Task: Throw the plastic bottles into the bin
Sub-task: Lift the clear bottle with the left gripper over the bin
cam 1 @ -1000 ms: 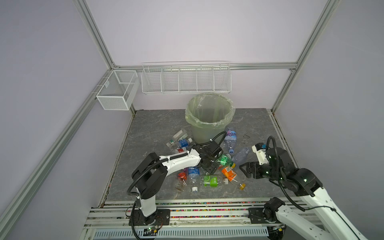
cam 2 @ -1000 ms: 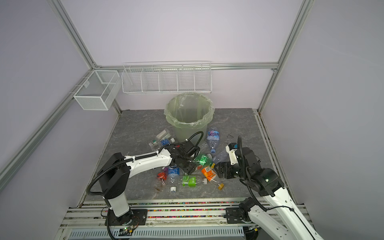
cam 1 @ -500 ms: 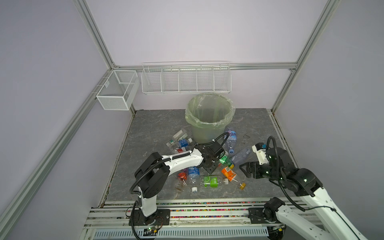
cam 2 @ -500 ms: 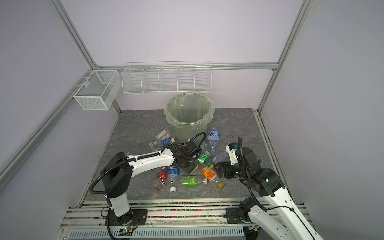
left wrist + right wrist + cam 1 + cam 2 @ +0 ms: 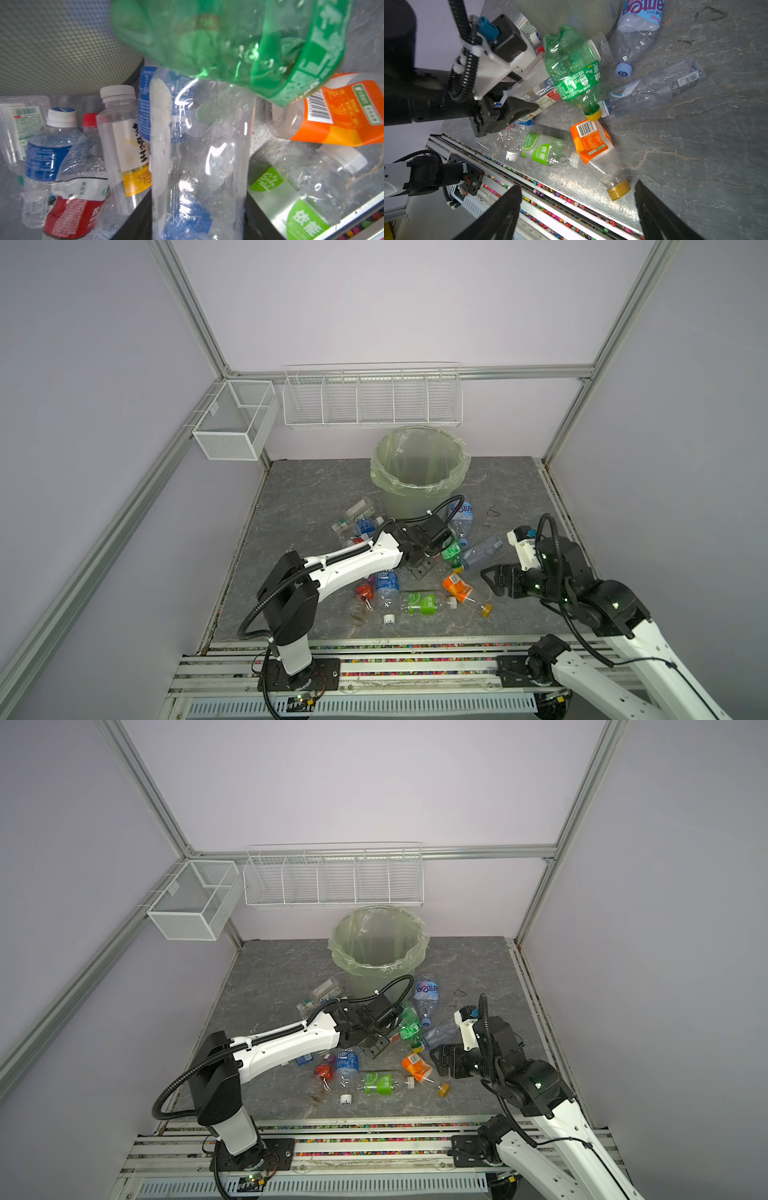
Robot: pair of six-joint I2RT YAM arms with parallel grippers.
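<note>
Here the left hand [image 5: 422, 563] is narrowed on a crumpled clear bottle [image 5: 199, 155] lying just in front of the bin [image 5: 415, 504], partly under a dented green bottle [image 5: 571, 68]. This looks like the grasp; next, lift it free of that neighbour and over the bin's rim. The right hand [image 5: 577, 185], farther from the bin, gapes wide, empty.

Glossy clear plastic bottles [image 5: 419, 602], translucent plastic bin [image 5: 411, 502], matt marbled table [image 5: 316, 489], white wire baskets [image 5: 372, 406]
</note>
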